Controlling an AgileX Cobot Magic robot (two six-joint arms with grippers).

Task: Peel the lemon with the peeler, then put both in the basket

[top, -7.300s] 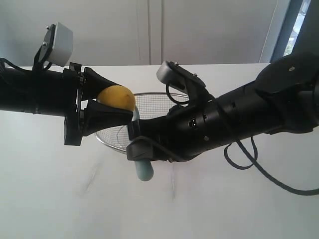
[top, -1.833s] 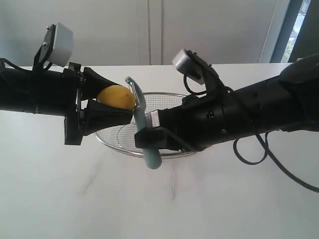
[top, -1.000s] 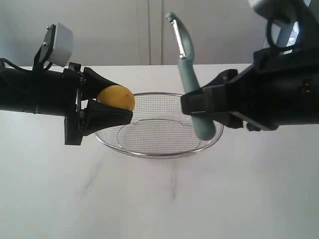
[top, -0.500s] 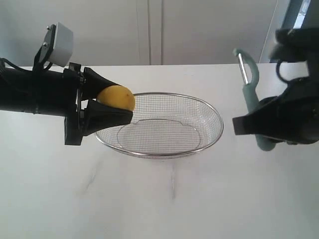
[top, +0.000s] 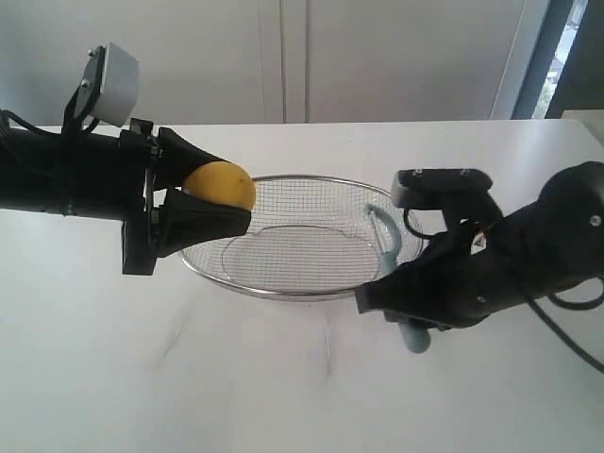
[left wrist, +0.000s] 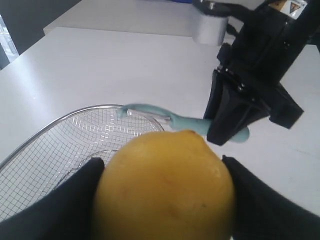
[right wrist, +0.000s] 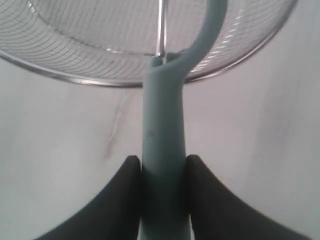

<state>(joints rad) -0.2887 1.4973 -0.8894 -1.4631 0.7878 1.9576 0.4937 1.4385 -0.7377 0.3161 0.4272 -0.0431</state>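
Observation:
My left gripper (top: 212, 203) is shut on the yellow lemon (top: 221, 184), holding it above the left rim of the wire mesh basket (top: 283, 288). The lemon (left wrist: 165, 187) fills the left wrist view between the black fingers (left wrist: 65, 200). My right gripper (top: 411, 307) is shut on the pale blue-grey peeler (top: 389, 241), low at the basket's right rim. Its curved blade head leans over the rim into the basket. In the right wrist view the peeler handle (right wrist: 163, 150) stands between the fingers (right wrist: 122, 190), with the basket (right wrist: 90, 77) just beyond.
The white table (top: 189, 377) stretches around the basket. A pale wall and a window strip (top: 557, 47) stand behind. The right arm's black body (top: 528, 245) lies across the table's right side.
The right arm has dropped from high at the right down to the basket's right rim, tipping the peeler's head over the rim. The left arm and lemon have not moved.

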